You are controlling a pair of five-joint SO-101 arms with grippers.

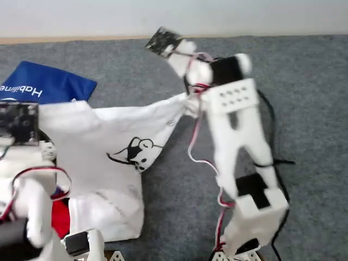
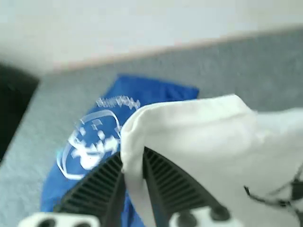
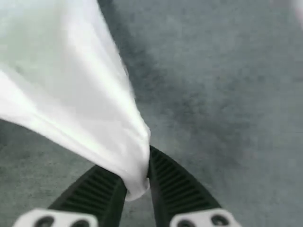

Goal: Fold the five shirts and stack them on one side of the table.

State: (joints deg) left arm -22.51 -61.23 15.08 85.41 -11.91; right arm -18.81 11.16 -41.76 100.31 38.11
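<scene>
Item: white shirt [image 1: 109,141], printed, lying centre-left in the high view.
- We are clamping its left end in the left gripper [image 2: 134,182], fingers closed on a fold of cloth.
- We are clamping its right corner in the right gripper [image 3: 137,182], fingers likewise closed on cloth.
- The held edge is running left to right between the two, with the body trailing toward the lower frame, so we are judging that any fold crosses that line.

Adjacent: blue shirt [image 1: 49,84], upper left; red shirt [image 1: 60,215], lower left.
</scene>
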